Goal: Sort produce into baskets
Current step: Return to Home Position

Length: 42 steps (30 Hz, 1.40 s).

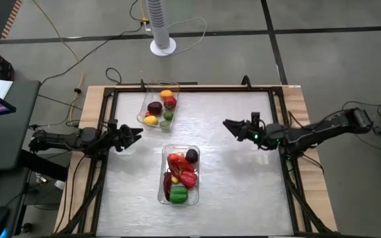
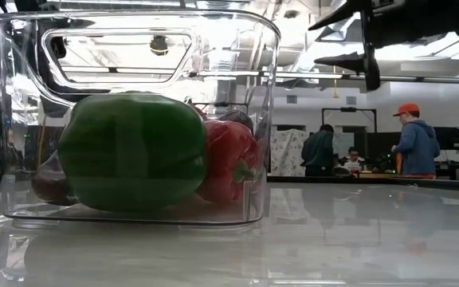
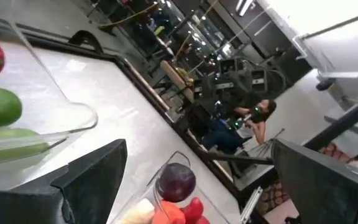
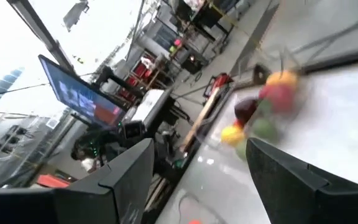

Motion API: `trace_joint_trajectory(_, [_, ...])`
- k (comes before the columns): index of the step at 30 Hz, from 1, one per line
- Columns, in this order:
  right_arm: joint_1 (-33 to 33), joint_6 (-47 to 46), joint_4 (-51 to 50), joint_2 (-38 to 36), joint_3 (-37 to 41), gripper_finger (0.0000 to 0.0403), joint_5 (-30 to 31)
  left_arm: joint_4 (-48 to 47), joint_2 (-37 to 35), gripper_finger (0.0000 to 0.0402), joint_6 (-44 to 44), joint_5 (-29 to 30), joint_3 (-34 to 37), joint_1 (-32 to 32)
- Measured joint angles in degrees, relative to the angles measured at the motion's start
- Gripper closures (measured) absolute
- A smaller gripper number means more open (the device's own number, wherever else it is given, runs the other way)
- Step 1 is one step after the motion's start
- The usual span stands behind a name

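Produce fills both baskets, and I see no piece lying loose on the table [image 1: 243, 185].

The far basket [image 1: 143, 99] holds a lemon [image 1: 151, 120], a plum [image 1: 155, 108], a tomato [image 1: 170, 102] and a lime [image 1: 167, 117]. It also has one yellow-orange piece [image 1: 167, 93] at its far end.

The near basket [image 1: 162, 168] sits in the middle of the table, closer to the front edge. It holds red peppers [image 1: 182, 173], a green pepper [image 2: 134, 151] and a dark plum [image 1: 192, 155]. The pieces are piled close, so I cannot count them all.

The left fingers [image 1: 132, 134] hang at the left side of the table. They are near the corner of the far basket but not touching it. They are spread wide, and nothing is between them.

The right fingers [image 1: 232, 125] hang over the right half of the table, well apart from both baskets. They are only partly open and hold nothing.

So I think the sorting part is done, because all the produce I can see is inside a basket. The round fruit is mostly in the far basket and the peppers are in the near one. The dark plum lies with the peppers, and I cannot tell if that is where it should go.

What looks left is small. No piece waits to be picked up, so both arms only need to go to their rest places at the sides.
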<state>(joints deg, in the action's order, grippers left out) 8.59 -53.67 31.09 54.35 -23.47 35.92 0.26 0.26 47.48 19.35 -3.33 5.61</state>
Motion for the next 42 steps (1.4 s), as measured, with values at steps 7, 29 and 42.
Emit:
trace_joint_trajectory(7, [4.5, -3.5, 7.2, 6.2, 1.3, 0.0121, 0.4, -5.3, 0.0, 0.0015, -1.4, -0.1, 0.0, 0.0])
trace_joint_trajectory(29, [-1.8, 19.6, -7.4, -14.4, 1.3, 0.0168, -20.6, -8.5, 6.1, 0.0015, -11.2, 7.9, -0.8, 0.0])
trace_joint_trajectory(42, [-5.7, 32.7, -13.0, -31.2, 1.3, 0.0182, -19.1, -8.5, 6.1, 0.0015, -11.3, 7.9, -0.8, 0.0])
